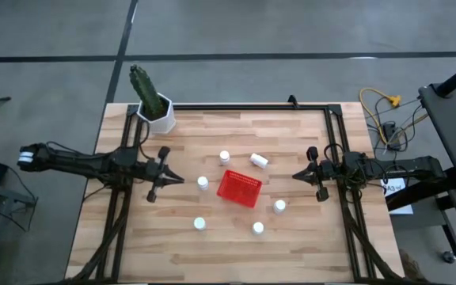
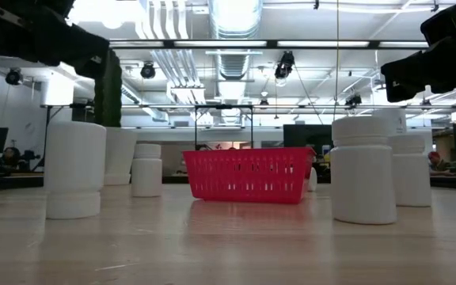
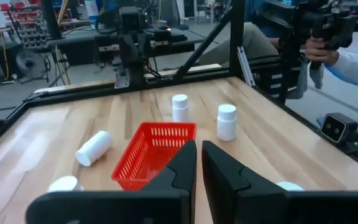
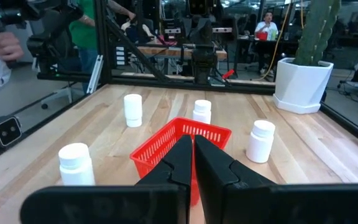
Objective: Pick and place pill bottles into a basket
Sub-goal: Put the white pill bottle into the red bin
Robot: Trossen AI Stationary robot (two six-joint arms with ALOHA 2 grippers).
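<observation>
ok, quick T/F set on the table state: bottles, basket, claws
1. The red basket holds no bottles. True.
2. All six pill bottles stand upright. False: the one beside the basket lies on its side; the other five, e.g., stand.
3. The left claw grips a bottle. False: it holds nothing, fingers nearly closed, at the table's left side.
4. The right claw is shut and empty. True.
5. The cactus pot sits at a table corner. True.
</observation>
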